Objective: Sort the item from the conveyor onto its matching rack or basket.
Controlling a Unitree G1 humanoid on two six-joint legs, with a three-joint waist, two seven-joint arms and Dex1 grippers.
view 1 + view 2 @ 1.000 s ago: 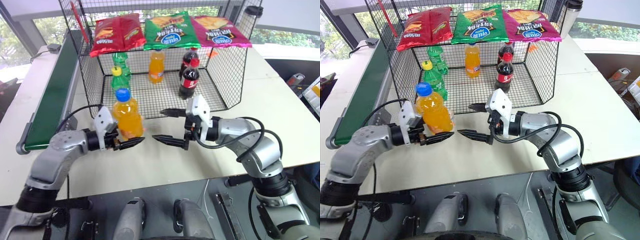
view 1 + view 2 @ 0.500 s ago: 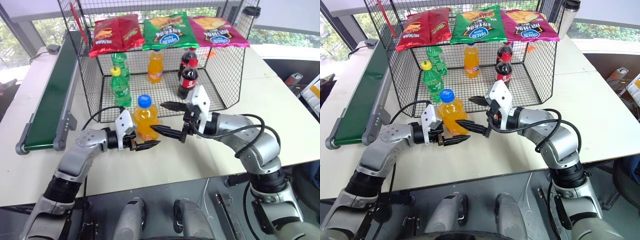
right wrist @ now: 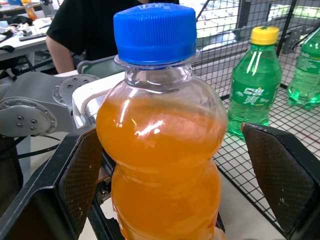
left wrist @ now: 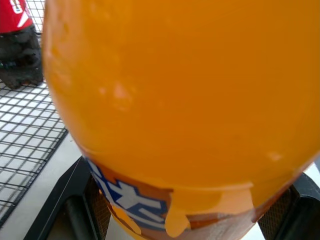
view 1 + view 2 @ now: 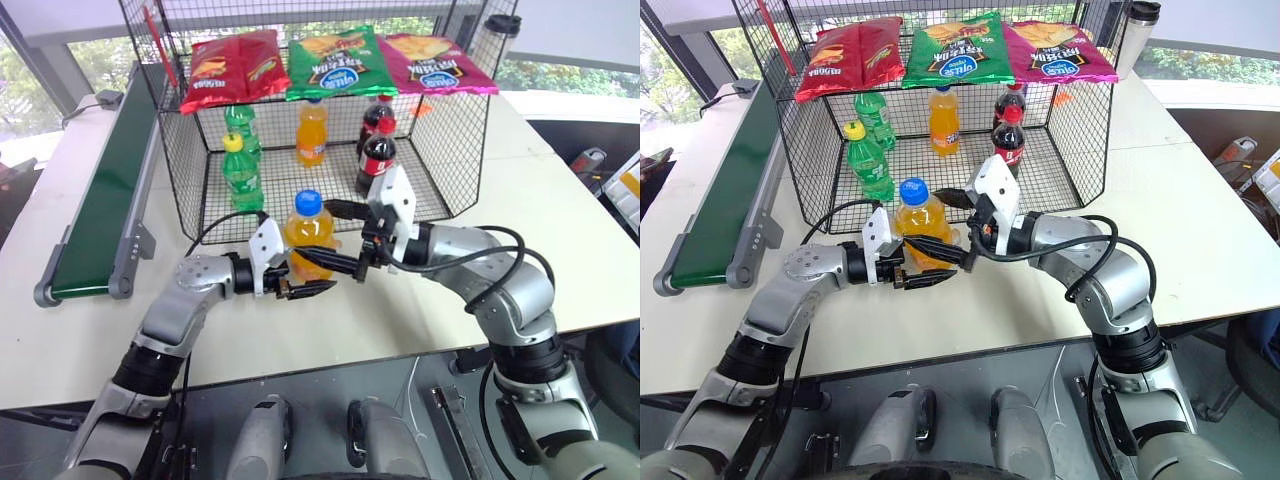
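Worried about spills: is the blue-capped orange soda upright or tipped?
Upright: the orange soda bottle stands cap up, held by the left gripper before the basket.

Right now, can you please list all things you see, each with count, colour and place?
Orange soda bottle: one, blue cap, held upright in front of the basket's open side.
Conveyor: one, dark green belt in a grey frame, along the robot's left.
Basket: one, black wire mesh, behind the held bottle.
Chip bags: three, red, green and magenta, flat on the mesh top tier.
Green soda bottles: two, left part of the basket.
Blue-capped orange bottle: one, at the back of the basket.
Cola bottles: two, dark with red labels, right part.
Person: one, black shirt, behind.
Left gripper: black fingers, shut on the bottle's base.
Right gripper: black fingers, open around the bottle.
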